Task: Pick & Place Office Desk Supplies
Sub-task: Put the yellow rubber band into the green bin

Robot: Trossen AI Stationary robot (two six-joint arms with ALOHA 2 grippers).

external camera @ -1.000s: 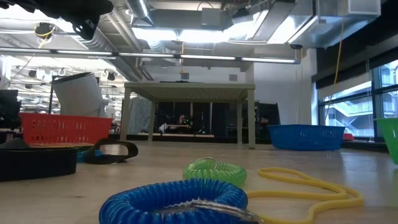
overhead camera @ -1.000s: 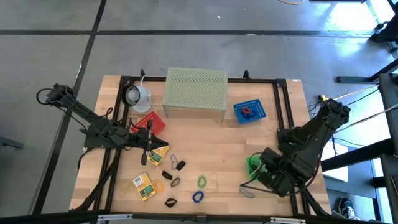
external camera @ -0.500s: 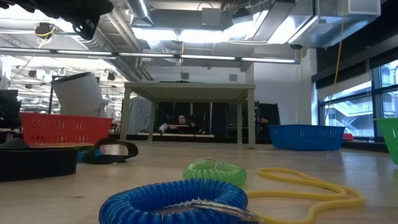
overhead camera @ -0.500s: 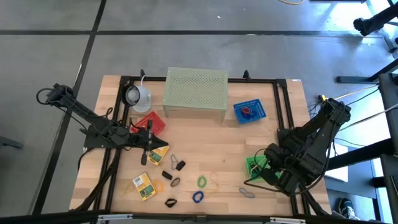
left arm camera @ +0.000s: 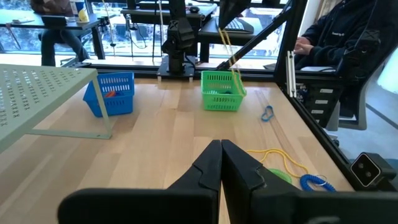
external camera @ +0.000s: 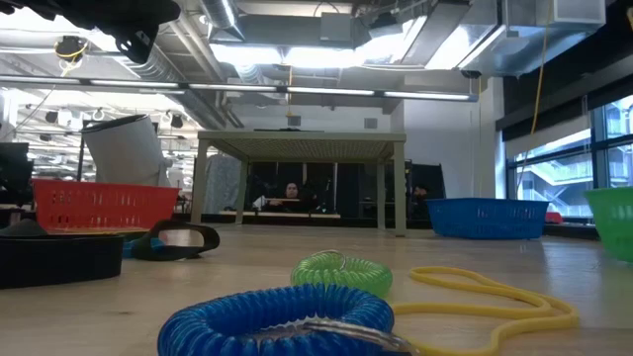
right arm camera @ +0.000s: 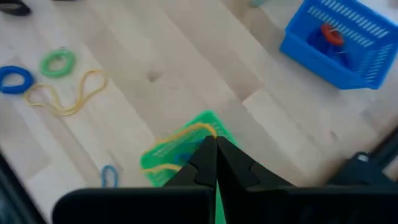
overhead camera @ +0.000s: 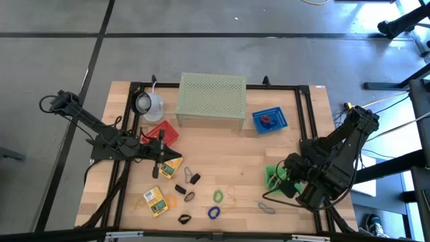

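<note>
Evidently the right gripper (right arm camera: 215, 147), jaws clenched, seemingly on a yellow band (right arm camera: 180, 134), hangs over the green basket (overhead camera: 274, 177) at lower right for sorting, while the left gripper (overhead camera: 161, 153) waits clenched at centre-left.

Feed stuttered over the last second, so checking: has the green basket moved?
Yes. In the low view the green basket has slid further in from the right edge toward the blue basket; the shut right gripper is over it in the high view.

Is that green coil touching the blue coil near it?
Apart. The high view shows bare wood between the green coil and the blue coil.
</note>
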